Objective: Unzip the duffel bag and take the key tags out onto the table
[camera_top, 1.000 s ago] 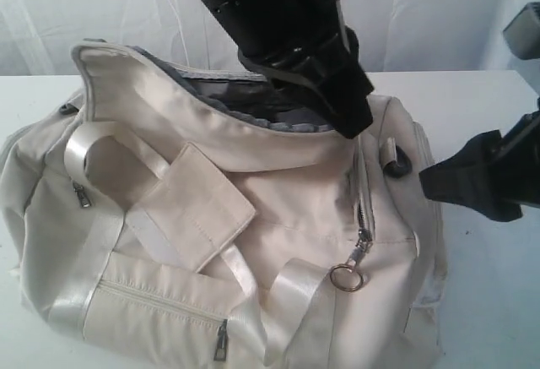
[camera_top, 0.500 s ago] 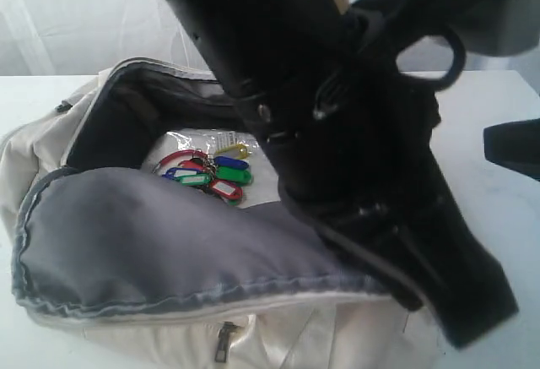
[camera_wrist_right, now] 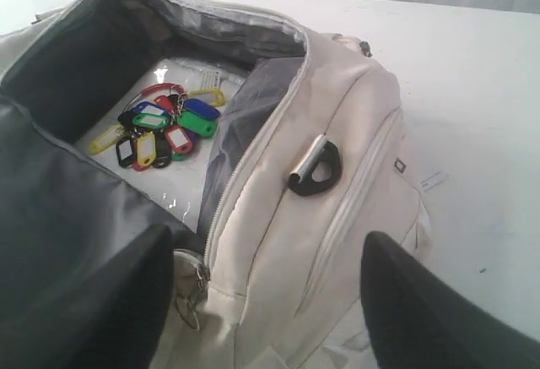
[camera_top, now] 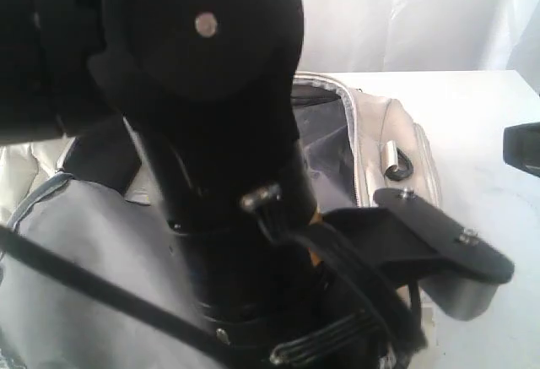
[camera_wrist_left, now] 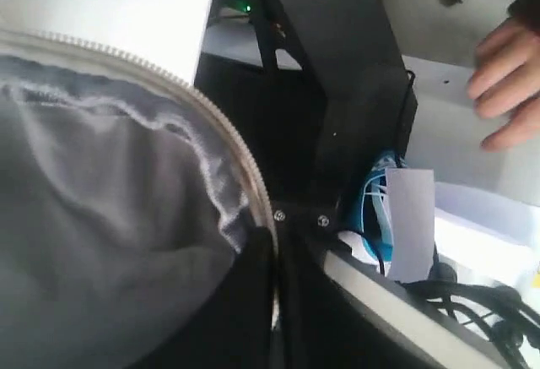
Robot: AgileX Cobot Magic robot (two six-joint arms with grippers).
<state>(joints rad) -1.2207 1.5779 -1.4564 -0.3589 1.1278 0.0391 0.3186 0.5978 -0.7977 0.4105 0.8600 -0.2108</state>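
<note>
The left pincer (camera_wrist_left: 268,301) has swung closer, clamping the duffel bag (camera_wrist_right: 337,175) open; the wide right pincer (camera_wrist_right: 263,310) should drop onto the key tags (camera_wrist_right: 164,128).

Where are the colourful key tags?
The right wrist view shows the key tags lying inside the open duffel bag, at its bottom.

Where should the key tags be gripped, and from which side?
Grip the key tags at the middle of the bunch, where the rings gather them, coming down through the open mouth of the duffel bag. They lie flat on the bag's floor with dark lining rising around them, so a sideways approach looks blocked.
</note>
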